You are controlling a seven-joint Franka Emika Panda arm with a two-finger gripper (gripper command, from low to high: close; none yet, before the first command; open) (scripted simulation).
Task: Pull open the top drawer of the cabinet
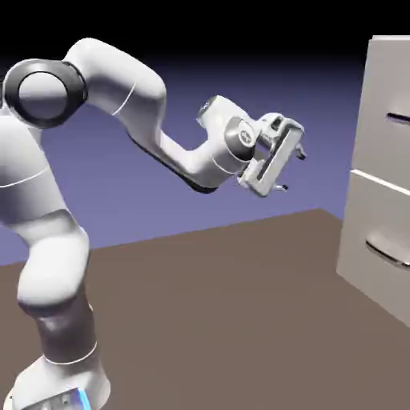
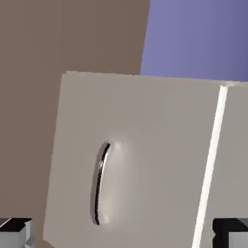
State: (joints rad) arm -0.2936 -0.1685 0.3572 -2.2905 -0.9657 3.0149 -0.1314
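Top drawer point(image 1: 392, 120) sat at the upper part of the cabinet point(image 1: 376, 200), at the exterior view's right edge, with only a sliver of its dark bar handle point(image 1: 398, 120) showing before the frame cut it off. Its front lay flush with the cabinet face, so I judged it fully closed and the task not yet begun in earnest.

My gripper point(image 1: 291, 170) hung in open air, well apart from the cabinet and roughly level with the seam between the two fronts, its fingers spread wide and holding nothing. In the hand view my two finger tips point(image 2: 14, 231) showed at the bottom corners with an empty gap between them. That rolled view was filled mostly by the lower drawer front point(image 2: 131, 160) and its curved grey handle point(image 2: 100, 184); the seam ran along the right, with just a strip of the other front beyond it.

I took this to be the approach step. The next move called for aiming higher, onto the slim bar, then advancing until the fingers straddled it.

Both drawers were shut, so whatever they held could not be seen.
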